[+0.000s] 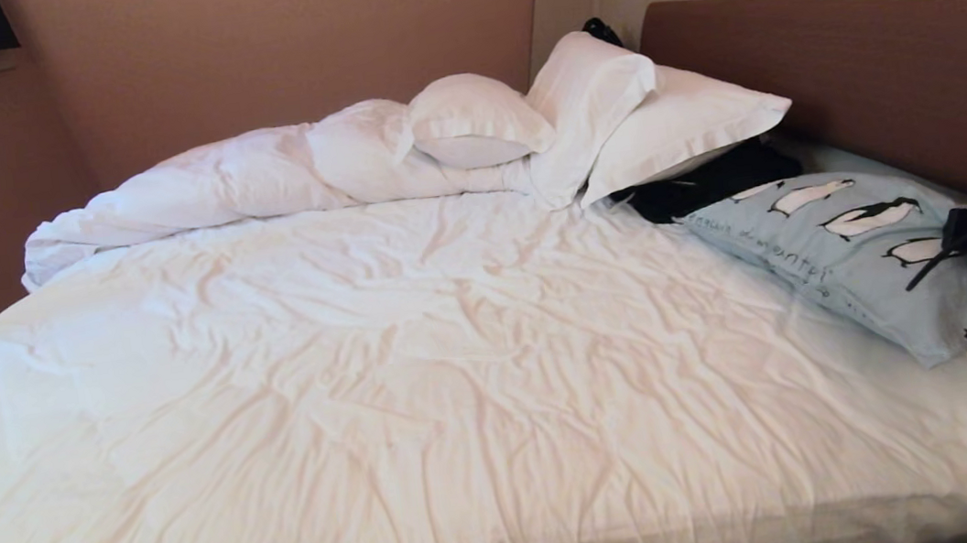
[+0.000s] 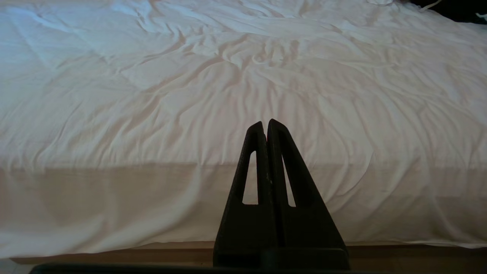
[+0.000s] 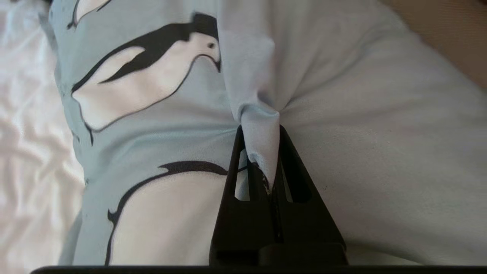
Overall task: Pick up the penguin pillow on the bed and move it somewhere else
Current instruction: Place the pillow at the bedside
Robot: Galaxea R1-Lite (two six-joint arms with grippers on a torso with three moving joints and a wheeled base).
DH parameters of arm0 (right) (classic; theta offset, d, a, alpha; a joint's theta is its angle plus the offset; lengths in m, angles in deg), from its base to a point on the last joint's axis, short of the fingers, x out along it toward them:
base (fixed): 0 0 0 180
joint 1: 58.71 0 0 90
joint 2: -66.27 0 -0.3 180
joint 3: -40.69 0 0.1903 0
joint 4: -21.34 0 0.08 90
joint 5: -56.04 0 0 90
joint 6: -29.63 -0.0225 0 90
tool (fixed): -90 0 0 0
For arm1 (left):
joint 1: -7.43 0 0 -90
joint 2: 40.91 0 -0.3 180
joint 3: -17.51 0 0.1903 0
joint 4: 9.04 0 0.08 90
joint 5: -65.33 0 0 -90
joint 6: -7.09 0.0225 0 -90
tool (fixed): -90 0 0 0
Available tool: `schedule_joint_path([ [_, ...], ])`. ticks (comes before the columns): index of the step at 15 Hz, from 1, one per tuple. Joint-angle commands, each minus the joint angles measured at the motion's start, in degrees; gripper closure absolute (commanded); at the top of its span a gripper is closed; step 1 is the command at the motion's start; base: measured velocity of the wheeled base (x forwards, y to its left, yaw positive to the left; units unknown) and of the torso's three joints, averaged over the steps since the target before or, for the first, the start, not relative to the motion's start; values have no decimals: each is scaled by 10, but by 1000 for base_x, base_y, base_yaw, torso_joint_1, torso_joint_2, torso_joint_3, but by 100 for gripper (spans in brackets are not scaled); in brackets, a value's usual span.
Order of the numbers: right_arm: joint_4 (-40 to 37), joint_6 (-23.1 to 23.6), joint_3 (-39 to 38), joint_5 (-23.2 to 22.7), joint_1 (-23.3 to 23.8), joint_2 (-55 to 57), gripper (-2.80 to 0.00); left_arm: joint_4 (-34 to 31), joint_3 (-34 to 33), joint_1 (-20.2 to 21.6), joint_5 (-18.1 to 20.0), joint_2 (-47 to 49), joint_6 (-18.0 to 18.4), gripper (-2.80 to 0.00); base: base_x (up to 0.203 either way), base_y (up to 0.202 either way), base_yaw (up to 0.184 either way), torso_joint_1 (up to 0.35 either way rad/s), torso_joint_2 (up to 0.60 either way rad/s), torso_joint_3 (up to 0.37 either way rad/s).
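— Right tool (image 3: 262,152) first: we have it clamped tight on a pinched fold of the penguin pillow (image 1: 850,254), the light blue cloth bunched into a ridge between the two fingers.

— Why a fold and not the whole edge?

— We judge the pillow is too thick for the tool to span, so gathering the cover gives us something thin enough to hold. Beneath the tool the pillow lies on the bed (image 1: 421,362), its far side close to the brown headboard (image 1: 866,77), with a dark garment (image 1: 712,179) and the white pillows (image 1: 612,117) beyond its far end.

— And the open sheet?

— It spreads wide to the tool's left, so we judge that a good place to carry the pillow.

— Our other arm?

— Left tool (image 2: 266,125) hangs parked off the near edge of the bed, fingers pressed together on nothing. We judge one pinch may slip once the pillow's weight comes on.
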Motion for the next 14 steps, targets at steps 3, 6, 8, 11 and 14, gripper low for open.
schedule_joint_path([
  [3, -65, 35, -5, -49, 8, -22, 0, 0, -2, 0, 0, 0, 0, 0, 0, 0, 0, 0, 0, 0],
  [6, -78, 46, -4, -48, 12, -17, 0, 0, -2, 0, 0, 0, 0, 0, 0, 0, 0, 0, 0, 0],
  [8, -77, 48, -4, -47, 12, -12, -280, 0, -2, 0, 0, 0, 0, 0, 0, 0, 0, 0, 0, 0],
  [11, -77, 50, -9, -46, 13, -29, -280, 0, -2, 0, 0, 0, -1, 0, 0, 0, 0, 0, 0, 0],
  [14, -75, 50, -29, -50, 24, -80, -280, 0, -2, 0, 0, 0, -1, 0, 0, 0, 0, 0, 0, 0],
])
